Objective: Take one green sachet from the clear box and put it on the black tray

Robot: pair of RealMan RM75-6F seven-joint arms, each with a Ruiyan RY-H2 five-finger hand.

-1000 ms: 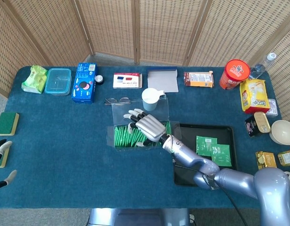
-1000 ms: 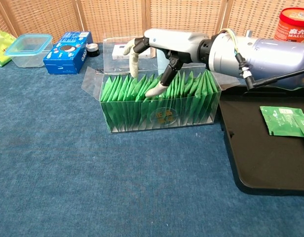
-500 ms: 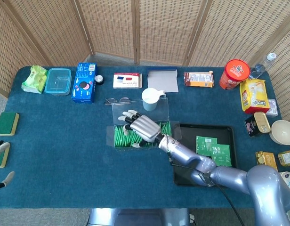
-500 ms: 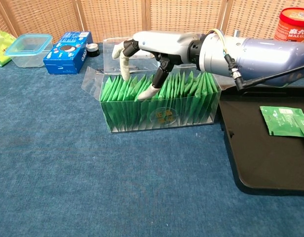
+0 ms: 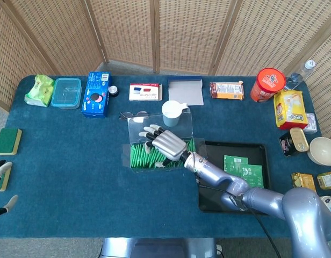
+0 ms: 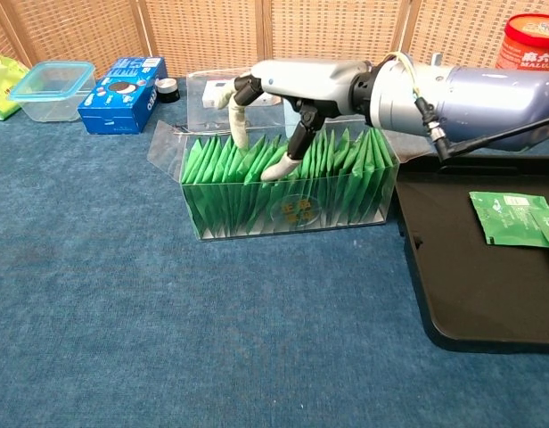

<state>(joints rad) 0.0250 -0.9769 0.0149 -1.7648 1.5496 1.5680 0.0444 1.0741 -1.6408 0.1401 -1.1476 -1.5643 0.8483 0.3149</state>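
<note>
A clear box [image 6: 292,209] at mid-table holds a row of several upright green sachets [image 6: 217,178]; the same box [image 5: 134,159] shows in the head view. My right hand [image 6: 288,85] hovers over the left half of the row with its fingers spread. One fingertip [image 6: 273,169] dips between sachets and another [image 6: 237,129] touches their tops, and no sachet is lifted. This hand [image 5: 165,142] covers the box's middle in the head view. The black tray [image 6: 488,285] lies to the right with two green sachets [image 6: 506,218] on it. My left hand [image 5: 1,185] peeks in at the far left edge, fingers apart, holding nothing.
Behind the box stand a white cup [image 5: 173,112] and the box's clear lid [image 5: 141,126]. A blue biscuit box [image 6: 125,82] and a clear plastic container [image 6: 45,89] sit at the back left. A red canister [image 5: 268,84] and snacks crowd the right side. A sponge [image 5: 8,141] lies at the far left.
My right hand slid left along the row of sachets, then came back a little to the right. Its fingertips stay among the sachets. The tray is unchanged.
</note>
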